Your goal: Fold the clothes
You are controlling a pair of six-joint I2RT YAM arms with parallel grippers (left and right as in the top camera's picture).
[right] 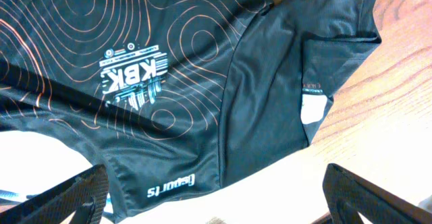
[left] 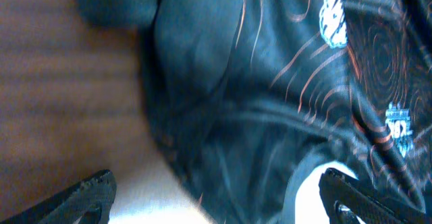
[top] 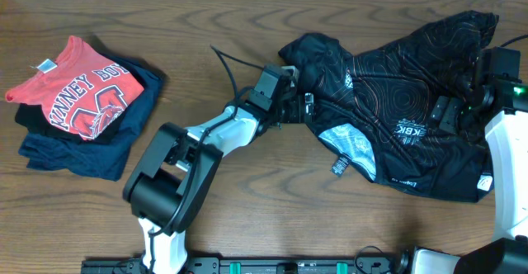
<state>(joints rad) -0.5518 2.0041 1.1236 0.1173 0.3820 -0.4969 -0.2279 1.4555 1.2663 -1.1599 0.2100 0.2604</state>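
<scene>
L claw (left: 216, 180), R claw (right: 216, 178) wide open, empty, over jersey (top: 404, 92), red tee (top: 78, 88) atop navy shirt (top: 91, 154) aside

The brown wooden table (top: 223, 18) carries a crumpled black jersey (top: 404, 101) on its right half and, at the left, a navy shirt (top: 107, 154) topped by a red T-shirt (top: 78, 92).

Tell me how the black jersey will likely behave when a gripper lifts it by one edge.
Likely floppy: the jersey lies rumpled in soft folds, so it should sag from any grip. Possibly slippery: the fabric looks smooth with a slight sheen. Probably light, since the cloth looks thin.
</scene>
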